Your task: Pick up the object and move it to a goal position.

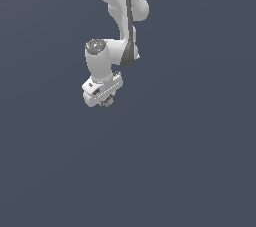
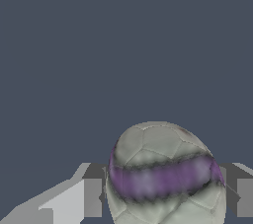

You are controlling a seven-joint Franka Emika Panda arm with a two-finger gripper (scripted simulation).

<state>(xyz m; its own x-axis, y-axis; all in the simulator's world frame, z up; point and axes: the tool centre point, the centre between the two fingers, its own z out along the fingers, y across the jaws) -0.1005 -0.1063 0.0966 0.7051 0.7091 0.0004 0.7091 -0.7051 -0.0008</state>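
The object (image 2: 163, 173) is a small roundish grey ball with a purple band. In the wrist view it fills the space between my two grey fingers (image 2: 91, 196), which press on either side of it. In the exterior view it shows only as a tiny grey-brown spot (image 1: 107, 101) under the white gripper block. My gripper (image 1: 106, 101) is shut on it and holds it up off the surface, with the white arm reaching down from above.
Plain dark blue-grey ground (image 1: 190, 161) fills both views. No other objects or goal marker show.
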